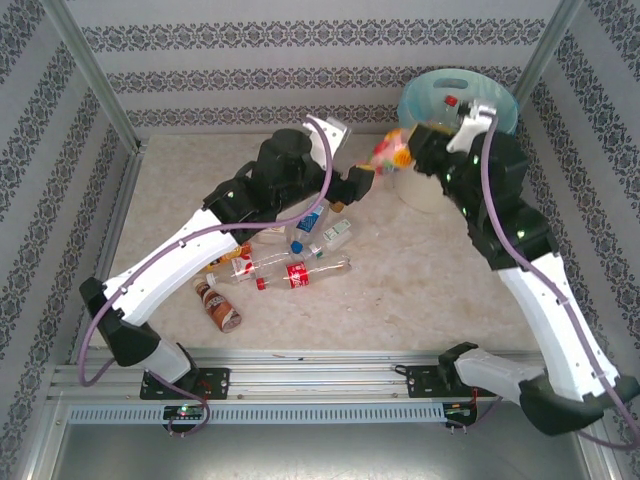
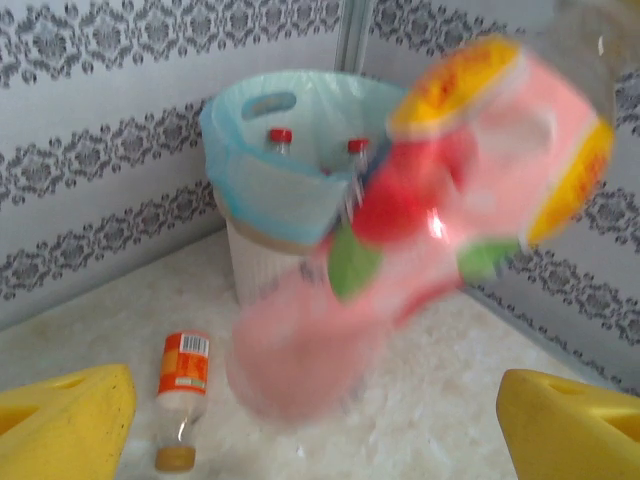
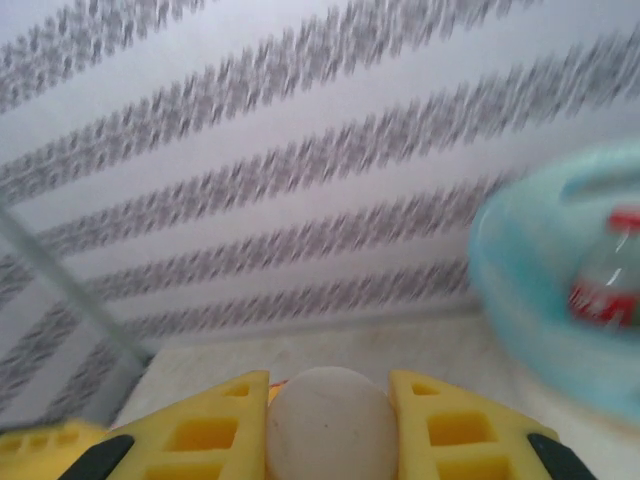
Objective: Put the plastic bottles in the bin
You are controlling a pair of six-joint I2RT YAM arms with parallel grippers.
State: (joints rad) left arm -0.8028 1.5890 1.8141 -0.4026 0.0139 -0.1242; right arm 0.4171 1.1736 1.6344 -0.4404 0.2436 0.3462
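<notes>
While aloft, right gripper around bottle

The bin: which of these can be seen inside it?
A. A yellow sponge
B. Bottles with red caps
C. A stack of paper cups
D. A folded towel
B: the left wrist view shows two red-capped bottles poking up inside the bin.

A pale, marbled tabletop lies between 3 walls papered white with grey ornamental bands. 2 metal posts rise at the back corners. A slotted aluminium rail runs along the near edge.
</notes>
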